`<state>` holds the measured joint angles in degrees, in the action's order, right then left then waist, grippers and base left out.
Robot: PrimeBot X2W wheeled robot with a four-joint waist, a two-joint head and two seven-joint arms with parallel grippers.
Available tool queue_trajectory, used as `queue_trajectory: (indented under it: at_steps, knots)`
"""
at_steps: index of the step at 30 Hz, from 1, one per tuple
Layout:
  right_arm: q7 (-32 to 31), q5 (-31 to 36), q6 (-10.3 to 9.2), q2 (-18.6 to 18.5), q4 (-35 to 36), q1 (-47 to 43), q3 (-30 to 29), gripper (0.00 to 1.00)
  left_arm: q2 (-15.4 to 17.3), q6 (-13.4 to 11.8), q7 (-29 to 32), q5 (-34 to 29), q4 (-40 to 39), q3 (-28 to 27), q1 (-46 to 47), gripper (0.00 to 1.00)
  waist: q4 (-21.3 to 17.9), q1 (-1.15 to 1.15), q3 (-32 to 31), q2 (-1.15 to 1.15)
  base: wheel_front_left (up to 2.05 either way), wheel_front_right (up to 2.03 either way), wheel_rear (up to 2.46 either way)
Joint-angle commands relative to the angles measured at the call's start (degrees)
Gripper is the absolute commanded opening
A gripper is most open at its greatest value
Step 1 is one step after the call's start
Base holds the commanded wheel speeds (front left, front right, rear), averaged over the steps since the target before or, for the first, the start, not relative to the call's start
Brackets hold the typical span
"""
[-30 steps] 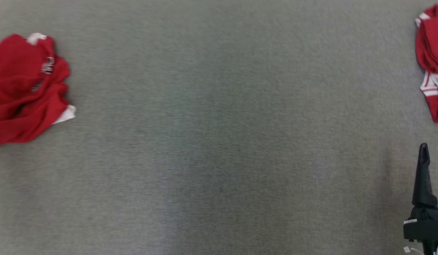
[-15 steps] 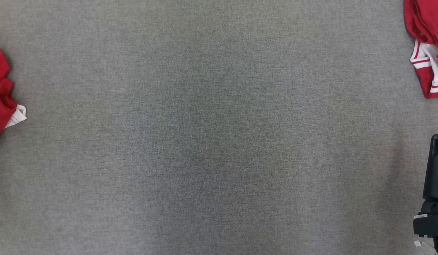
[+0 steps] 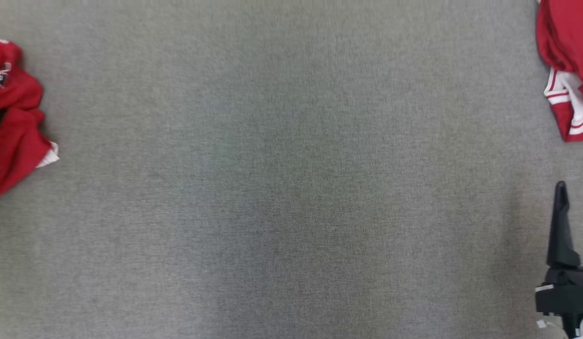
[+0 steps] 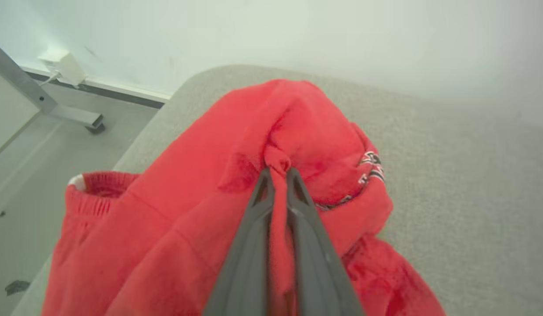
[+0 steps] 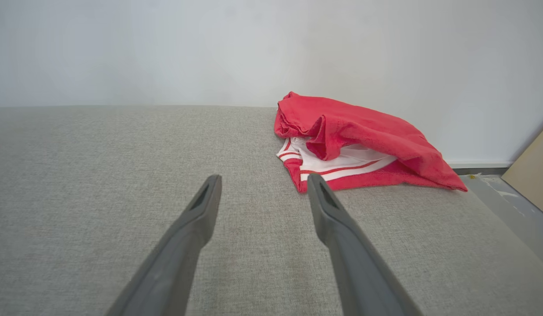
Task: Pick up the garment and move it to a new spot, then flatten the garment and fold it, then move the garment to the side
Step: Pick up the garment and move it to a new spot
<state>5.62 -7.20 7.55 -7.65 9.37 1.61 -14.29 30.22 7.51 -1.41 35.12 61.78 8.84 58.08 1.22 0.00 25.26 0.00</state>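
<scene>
A thin fold of garment [image 4: 298, 123] is being pinched by the left claw [image 4: 278, 171]; slipping off the surface's [image 4: 451, 175] left edge is perhaps being risked. The right claw [image 5: 263, 177] is being held open.

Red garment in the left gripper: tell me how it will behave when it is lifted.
Probably floppy: the red garment lies in soft crumpled folds, so it should hang and stretch out below the left gripper. The gripper pinches only a small tuck, so the cloth might slip. Part may drag on the grey table.
</scene>
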Motion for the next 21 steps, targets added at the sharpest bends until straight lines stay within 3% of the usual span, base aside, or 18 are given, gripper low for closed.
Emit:
queue_trajectory:
  at_steps: [1,12,17,21]
  knots:
    - [0.63,-0.43,-0.11,0.34,-1.07,0.36,0.70,1.00,1.33,-0.06,-1.88,-0.38,-1.58,1.17,1.74,0.00,0.88,0.00,-2.57,0.00,0.00,0.00,0.00]
    - [4.17,-1.72,-0.11,2.24,-8.24,-0.19,4.74,1.00,1.08,-0.06,-5.80,-0.82,-13.13,9.87,9.07,0.00,-0.85,0.00,-11.45,0.00,0.00,0.00,0.00]
    - [5.61,-2.56,-0.11,3.18,-11.83,0.11,7.54,1.00,0.27,-0.06,-4.08,0.61,-20.44,13.97,11.49,0.00,-4.39,0.00,-14.99,0.00,0.00,0.00,0.00]
    - [6.65,-3.37,-0.11,3.78,-14.32,1.50,10.18,1.00,-2.44,-0.06,-2.87,2.09,-25.28,16.35,11.83,0.00,-7.71,0.00,-16.71,0.00,0.00,0.00,0.00]
